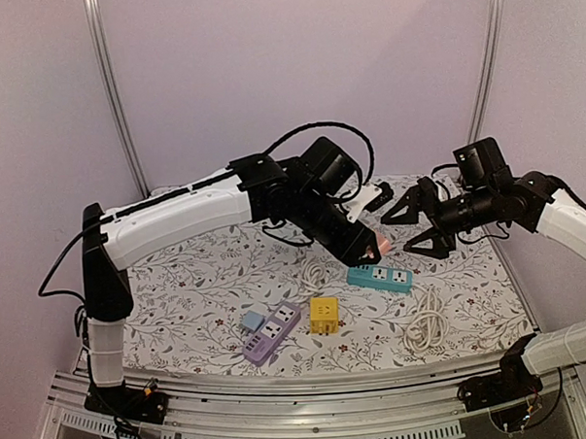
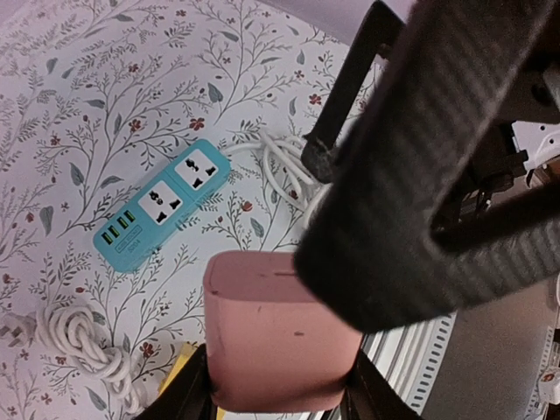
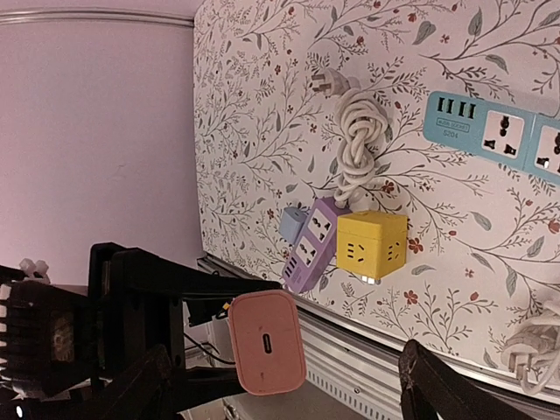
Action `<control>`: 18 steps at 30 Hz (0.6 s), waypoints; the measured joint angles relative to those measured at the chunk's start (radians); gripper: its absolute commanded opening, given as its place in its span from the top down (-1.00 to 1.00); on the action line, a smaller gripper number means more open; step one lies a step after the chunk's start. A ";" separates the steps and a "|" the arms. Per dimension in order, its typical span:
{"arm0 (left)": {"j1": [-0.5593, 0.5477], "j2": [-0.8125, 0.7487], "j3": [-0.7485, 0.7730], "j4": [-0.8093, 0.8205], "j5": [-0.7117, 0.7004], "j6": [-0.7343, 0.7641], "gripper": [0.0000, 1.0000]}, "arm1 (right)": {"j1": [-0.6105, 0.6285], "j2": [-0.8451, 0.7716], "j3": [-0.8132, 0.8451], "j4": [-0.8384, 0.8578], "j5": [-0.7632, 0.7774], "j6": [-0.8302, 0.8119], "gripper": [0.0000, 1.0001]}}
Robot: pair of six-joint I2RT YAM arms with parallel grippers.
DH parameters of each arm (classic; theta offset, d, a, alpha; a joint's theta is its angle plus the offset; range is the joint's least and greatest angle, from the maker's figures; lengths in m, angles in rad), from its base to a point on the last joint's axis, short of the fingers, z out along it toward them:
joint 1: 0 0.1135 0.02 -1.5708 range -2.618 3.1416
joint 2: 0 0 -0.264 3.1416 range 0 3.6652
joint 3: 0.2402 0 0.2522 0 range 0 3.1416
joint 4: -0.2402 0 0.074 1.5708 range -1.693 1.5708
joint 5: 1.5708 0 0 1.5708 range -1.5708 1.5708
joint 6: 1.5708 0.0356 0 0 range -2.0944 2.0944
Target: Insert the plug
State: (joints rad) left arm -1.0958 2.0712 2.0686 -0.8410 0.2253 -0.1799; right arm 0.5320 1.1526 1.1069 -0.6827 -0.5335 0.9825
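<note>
My left gripper [image 1: 375, 243] is shut on a pink plug adapter [image 1: 384, 245] and holds it in the air above the teal power strip [image 1: 380, 277]. In the left wrist view the pink plug [image 2: 276, 337] sits between my left gripper's [image 2: 276, 398] fingers, with the teal strip [image 2: 162, 206] on the cloth below. My right gripper [image 1: 408, 230] is open right beside the plug. In the right wrist view the plug [image 3: 267, 343] shows its USB port between the right gripper's [image 3: 289, 394] spread fingers, with no visible contact.
A purple power strip [image 1: 271, 334] with a blue plug [image 1: 252, 321] beside it and a yellow cube socket [image 1: 323, 314] lie near the front edge. A coiled white cable [image 1: 426, 321] lies front right. The flowered cloth [image 1: 198, 272] covers the table.
</note>
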 measured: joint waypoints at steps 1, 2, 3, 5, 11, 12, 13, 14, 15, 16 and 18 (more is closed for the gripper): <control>-0.002 0.000 0.002 -0.002 0.003 0.000 0.85 | 0.011 0.013 0.004 0.008 0.000 0.002 -0.68; -0.003 0.000 0.004 -0.003 0.006 0.000 0.85 | 0.022 0.026 0.009 0.014 -0.002 0.002 -0.64; -0.004 0.000 0.006 -0.003 0.009 0.000 0.85 | 0.029 0.037 0.013 0.017 -0.002 0.003 -0.60; -0.004 0.000 0.008 -0.003 0.013 0.000 0.85 | 0.043 0.057 0.020 0.026 -0.005 0.002 -0.50; -0.004 0.001 0.010 -0.006 0.023 0.002 0.84 | 0.060 0.088 0.029 0.041 -0.034 -0.005 -0.30; -0.004 0.001 0.010 -0.008 0.026 0.004 0.84 | 0.062 0.093 0.031 0.042 -0.045 -0.008 -0.28; -0.004 0.002 0.010 -0.010 0.029 0.008 0.83 | 0.063 0.096 0.031 0.043 -0.051 -0.011 -0.25; -0.004 0.001 0.010 -0.011 0.030 0.011 0.83 | 0.064 0.100 0.031 0.044 -0.062 -0.015 -0.22; -0.004 0.002 0.010 -0.011 0.032 0.014 0.83 | 0.065 0.104 0.031 0.045 -0.072 -0.020 -0.19; -0.004 0.002 0.010 -0.012 0.034 0.019 0.83 | 0.066 0.108 0.031 0.045 -0.083 -0.024 -0.16; -0.004 0.002 0.010 -0.014 0.037 0.028 0.83 | 0.067 0.111 0.031 0.044 -0.099 -0.032 -0.09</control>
State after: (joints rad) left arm -1.0996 2.0727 2.0785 -0.8547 0.2619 -0.1520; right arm 0.5987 1.2640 1.1378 -0.6384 -0.6323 0.9501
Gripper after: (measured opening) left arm 0.449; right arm 0.587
